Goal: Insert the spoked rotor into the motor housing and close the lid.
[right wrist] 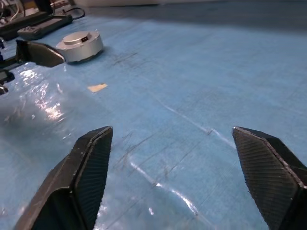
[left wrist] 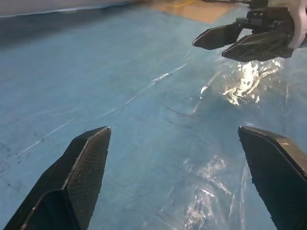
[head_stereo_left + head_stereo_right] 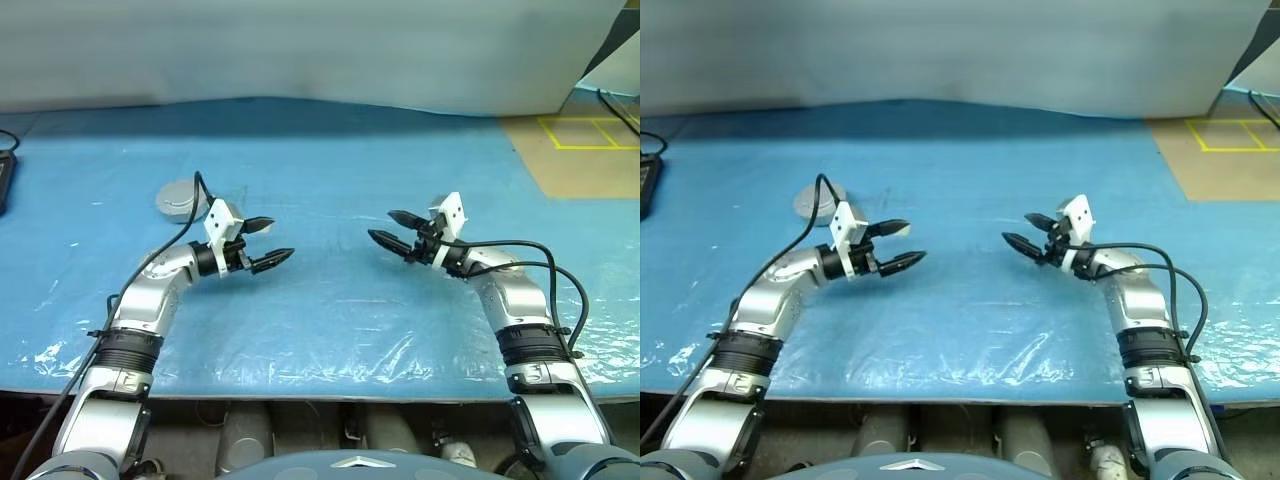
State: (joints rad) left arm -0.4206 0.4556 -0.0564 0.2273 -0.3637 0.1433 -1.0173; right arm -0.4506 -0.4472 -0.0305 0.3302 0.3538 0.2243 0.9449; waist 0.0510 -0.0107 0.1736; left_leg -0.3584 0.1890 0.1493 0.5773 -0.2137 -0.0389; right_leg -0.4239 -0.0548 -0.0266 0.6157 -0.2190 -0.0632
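Observation:
The motor housing (image 3: 180, 198) is a round silver-grey cup standing on the blue table at the far left. The lid (image 1: 76, 39), smooth grey with a central boss, lies on top of it. The spoked rotor is hidden. My left gripper (image 3: 280, 240) hovers open just to the right of the housing and nearer to me, pointing right, with nothing between its fingers. My right gripper (image 3: 380, 225) faces it from the right, open and empty. A gap of bare table separates the two grippers. In the right wrist view one left fingertip (image 1: 41, 52) shows beside the housing.
Clear plastic film (image 3: 330, 340) covers the near part of the blue table. A black device (image 3: 5, 170) and a power strip (image 1: 43, 28) lie at the far left edge. A small tan scrap (image 1: 97, 87) lies near the housing. A brown table-level surface with yellow tape (image 3: 585, 135) shows at the far right.

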